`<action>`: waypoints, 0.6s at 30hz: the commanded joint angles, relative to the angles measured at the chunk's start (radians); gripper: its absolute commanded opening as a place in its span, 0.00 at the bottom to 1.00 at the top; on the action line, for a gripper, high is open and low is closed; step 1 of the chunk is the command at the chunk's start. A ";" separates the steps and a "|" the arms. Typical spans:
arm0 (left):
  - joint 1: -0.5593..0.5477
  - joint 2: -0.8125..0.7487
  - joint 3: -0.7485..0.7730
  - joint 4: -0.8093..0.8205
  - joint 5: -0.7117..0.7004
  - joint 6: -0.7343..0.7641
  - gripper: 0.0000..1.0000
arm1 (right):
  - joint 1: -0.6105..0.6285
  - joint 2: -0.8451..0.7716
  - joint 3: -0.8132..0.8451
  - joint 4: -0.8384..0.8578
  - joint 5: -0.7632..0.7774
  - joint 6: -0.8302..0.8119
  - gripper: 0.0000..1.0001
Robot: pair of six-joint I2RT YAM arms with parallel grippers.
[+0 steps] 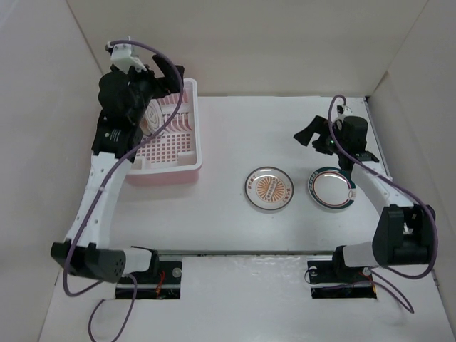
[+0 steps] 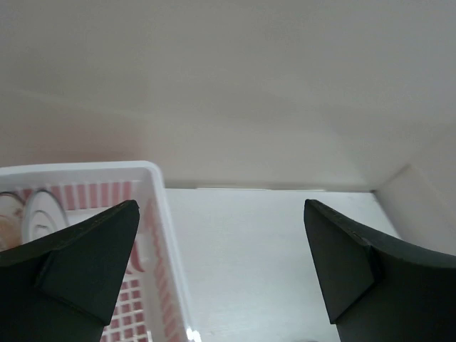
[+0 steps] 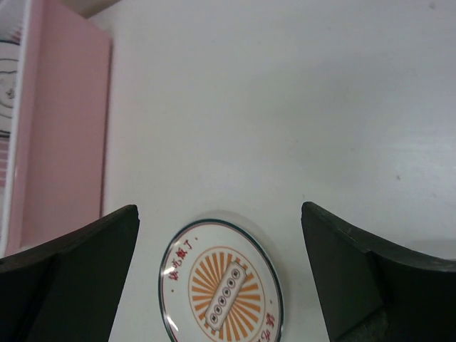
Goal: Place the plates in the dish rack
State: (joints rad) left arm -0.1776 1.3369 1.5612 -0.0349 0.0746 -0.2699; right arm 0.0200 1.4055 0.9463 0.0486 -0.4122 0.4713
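Note:
The pale pink dish rack [image 1: 167, 173] stands at the far left. At least one plate [image 1: 152, 117] stands upright among its tines, partly hidden by my left arm. My left gripper [image 1: 169, 80] hovers open and empty over the rack's far right corner. In the left wrist view [image 2: 221, 235] the rack's white rim [image 2: 153, 174] and standing plates [image 2: 35, 214] show at left. An orange sunburst plate [image 1: 268, 189] and a dark-rimmed plate with a white centre [image 1: 331, 188] lie flat on the table. My right gripper [image 1: 310, 135] is open and empty above the table beyond them. The right wrist view [image 3: 219, 242] shows the sunburst plate [image 3: 221, 285] between its jaws.
White walls enclose the table on the left, far and right sides. The rack's pink side wall [image 3: 68, 142] shows at the left of the right wrist view. Purple cables loop off both arms.

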 commanded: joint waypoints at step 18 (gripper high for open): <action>-0.092 -0.051 -0.007 -0.052 0.244 -0.084 1.00 | 0.034 0.134 -0.040 -0.133 -0.118 -0.233 0.84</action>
State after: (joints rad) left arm -0.2684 1.2751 1.5223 -0.0906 0.2569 -0.3473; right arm 0.0284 1.5032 0.8829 -0.0807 -0.4595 0.3164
